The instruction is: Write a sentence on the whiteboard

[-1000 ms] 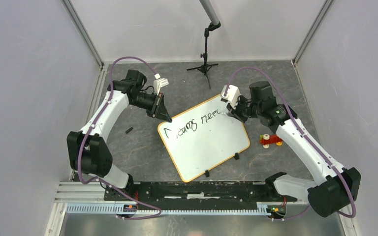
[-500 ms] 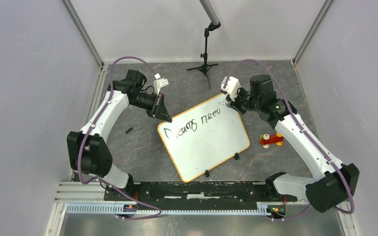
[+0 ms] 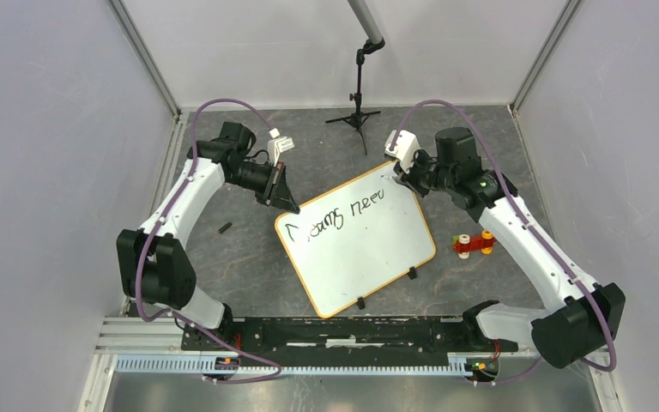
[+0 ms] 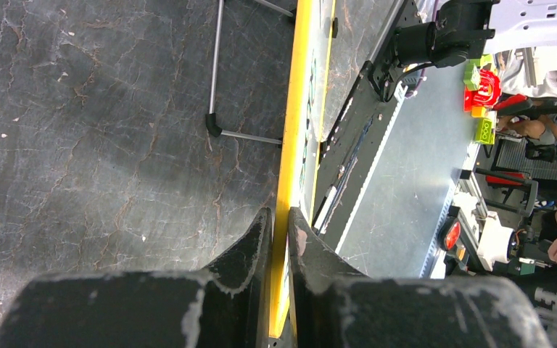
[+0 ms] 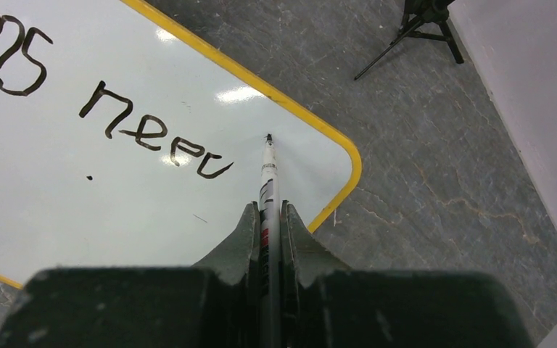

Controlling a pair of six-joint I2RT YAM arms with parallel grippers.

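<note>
My left hand is clamped on the yellow rim at the far-left corner of the whiteboard. I grip it there so the board, propped up askew on a stand above the worktop, cannot slide under my pen strokes. My right hand is clenched on the marker, which juts straight out between the fingers. Its tip is near the board's far-right corner, just past the last stroke of the sentence; whether it touches the surface I cannot tell. The lettering runs along the board's far edge, and its second word looks unfinished to me.
</note>
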